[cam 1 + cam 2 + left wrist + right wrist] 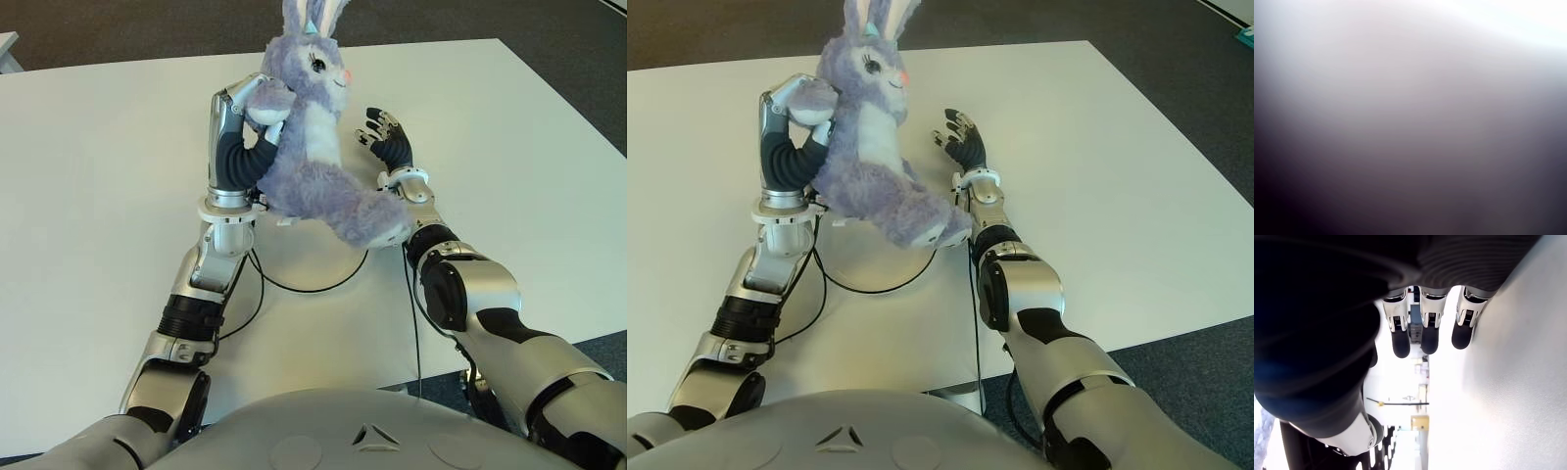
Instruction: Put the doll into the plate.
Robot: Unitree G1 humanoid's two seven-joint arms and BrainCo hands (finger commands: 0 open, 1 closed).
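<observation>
The left hand (243, 127) is raised above the table (108, 176), its fingers (263, 147) curled around the doll's (312, 147) arm and side, gripping it. The doll, a purple-grey plush rabbit with a white belly, hangs upright and clear of the table, its ears above the fingers and its legs trailing down to the right of them, toward the right wrist. The left wrist view is a featureless blur and shows nothing of the grip.

The right hand (389, 142) shows just right of the doll, fingers (1422, 330) extended and spread, holding nothing; the fingertips point away from the robot, close over the table. A black cable (313, 284) loops across the table below the doll, between the two forearms.
</observation>
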